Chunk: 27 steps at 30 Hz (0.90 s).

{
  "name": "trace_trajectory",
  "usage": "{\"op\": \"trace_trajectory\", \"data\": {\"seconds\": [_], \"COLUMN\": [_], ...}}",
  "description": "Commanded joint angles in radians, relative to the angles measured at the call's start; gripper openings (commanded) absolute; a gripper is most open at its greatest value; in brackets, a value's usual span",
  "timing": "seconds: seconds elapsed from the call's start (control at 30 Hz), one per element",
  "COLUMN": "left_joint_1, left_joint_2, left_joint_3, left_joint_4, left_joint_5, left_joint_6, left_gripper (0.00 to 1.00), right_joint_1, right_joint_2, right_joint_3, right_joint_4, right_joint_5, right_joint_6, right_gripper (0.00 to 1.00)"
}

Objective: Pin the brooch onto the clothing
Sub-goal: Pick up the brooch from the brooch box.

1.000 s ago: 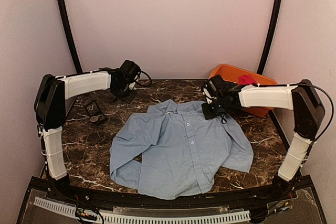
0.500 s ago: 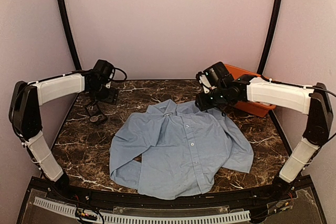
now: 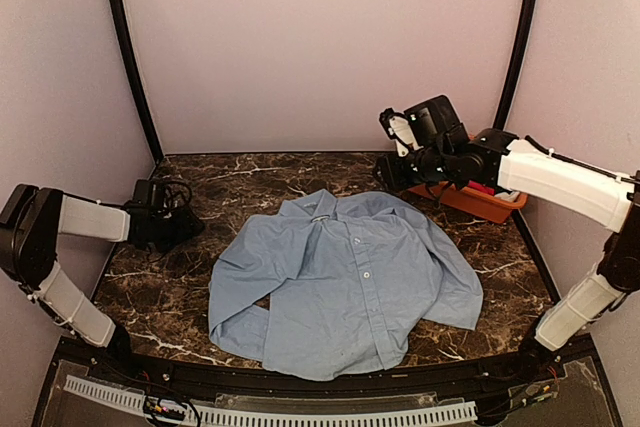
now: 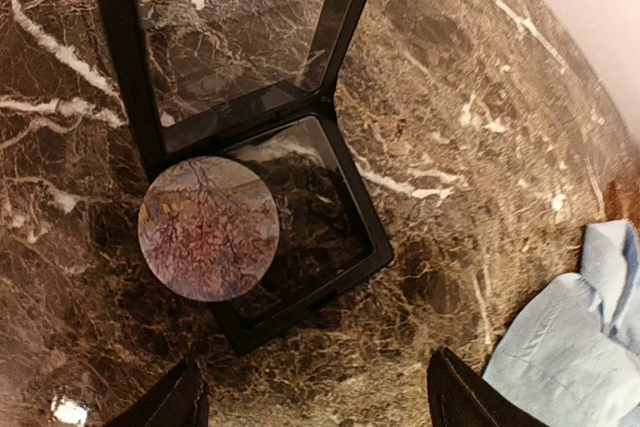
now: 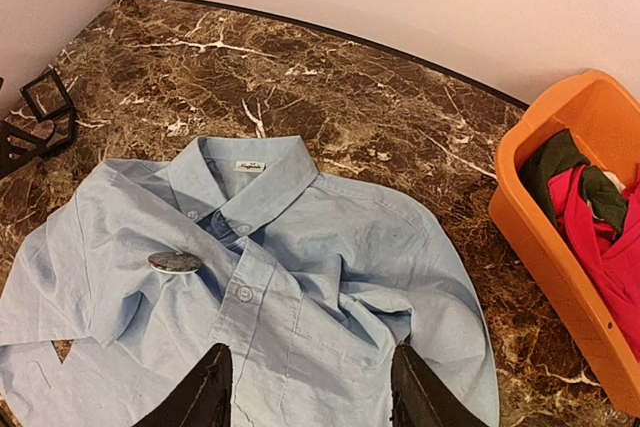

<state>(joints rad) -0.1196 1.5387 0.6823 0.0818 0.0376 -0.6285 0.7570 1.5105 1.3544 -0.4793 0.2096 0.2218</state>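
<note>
Dark brown marble-veined surface [image 3: 300,172] inside a pale-walled booth carries the light blue long-sleeved button-up shirt [image 3: 345,282], spread front up with its collar toward the back wall. In the right wrist view, the small dark grey round brooch [image 5: 175,262] sits on the shirt's chest panel just beside and below the collar, touching the cloth; whether its pin actually passes through the fabric cannot be told. The right jaws hover above the shirt's upper part, parted with nothing between them. The left jaws, off near the surface's left edge, are likewise parted and empty above an open black hinged display case [image 4: 270,217], where a round marbled disc [image 4: 208,229] lies over one corner; what that disc is I cannot say. An orange plastic bin [image 5: 545,257] of red and dark green cloth stands to the right. By my reading the task is nearly finished: the brooch is on the shirt and both jaws are free of it, leaving at most a check that it holds.
</note>
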Motion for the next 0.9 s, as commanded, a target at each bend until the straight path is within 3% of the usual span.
{"op": "trace_trajectory", "data": {"seconds": [0.0,0.53,0.87], "left_joint_1": [0.011,0.041,0.106], "left_joint_2": [-0.09,-0.148,0.008], "left_joint_3": [-0.122,-0.337,-0.34], "left_joint_4": [0.361,0.574,0.683], "left_joint_5": [0.06,-0.055,0.035], "left_joint_6": [-0.179,-0.329,-0.435], "left_gripper": [0.75,0.75,0.7], "right_joint_1": [0.016,0.022,0.022], "right_joint_2": [-0.016,-0.052,-0.064], "right_joint_3": [-0.026,-0.011,0.002], "right_joint_4": [-0.004,-0.013,-0.014], "right_joint_5": [-0.005,-0.032,-0.04], "right_joint_6": [0.009,0.008,0.014], "right_gripper": [0.52,0.56,0.56]}}
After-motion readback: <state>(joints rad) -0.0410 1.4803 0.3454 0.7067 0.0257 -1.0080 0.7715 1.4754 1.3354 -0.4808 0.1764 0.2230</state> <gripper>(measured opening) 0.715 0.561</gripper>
